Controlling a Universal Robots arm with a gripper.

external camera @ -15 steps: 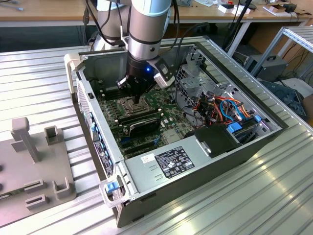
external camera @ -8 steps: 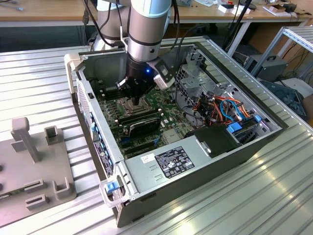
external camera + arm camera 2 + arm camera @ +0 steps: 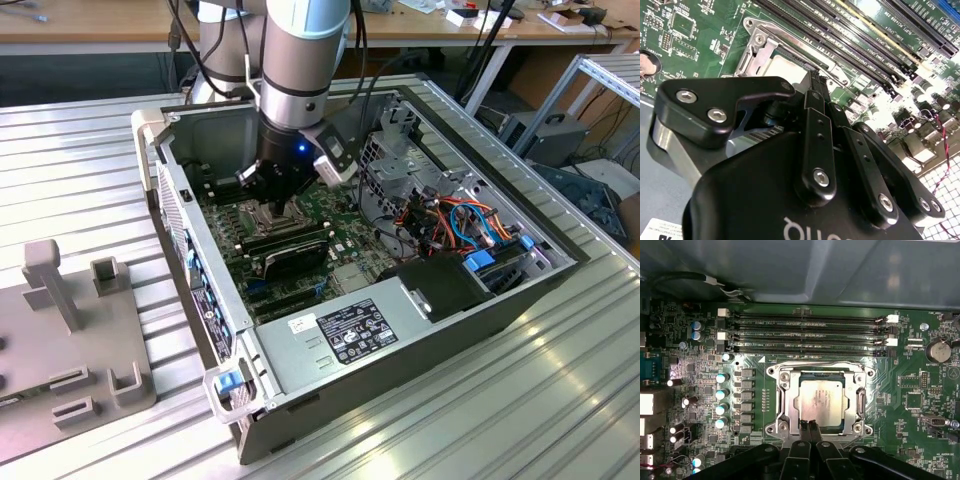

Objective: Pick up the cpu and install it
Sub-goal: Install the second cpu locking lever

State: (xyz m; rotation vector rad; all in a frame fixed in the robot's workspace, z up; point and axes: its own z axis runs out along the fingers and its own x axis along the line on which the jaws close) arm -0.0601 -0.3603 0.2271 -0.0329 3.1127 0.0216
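The cpu [image 3: 821, 401] lies flat inside the socket [image 3: 820, 400] on the motherboard [image 3: 705, 365], its silver-grey top framed on all sides by the open metal bracket, so it appears seated where the task wants it. The socket sits mid-board, just beside the row of long memory slots [image 3: 810, 335] that run along the board's edge nearest the case wall [image 3: 840, 270]. The gripper [image 3: 809, 427] hangs directly over the socket edge furthest from those slots, its two slim fingertips [image 3: 805, 426] drawn together with no visible gap and nothing held between them; they sit at the chip's rim, though I cannot tell whether they touch it. In the exterior view the arm [image 3: 300, 60] reaches straight down into the open computer case [image 3: 520, 290], probably because the walls leave only a vertical approach.
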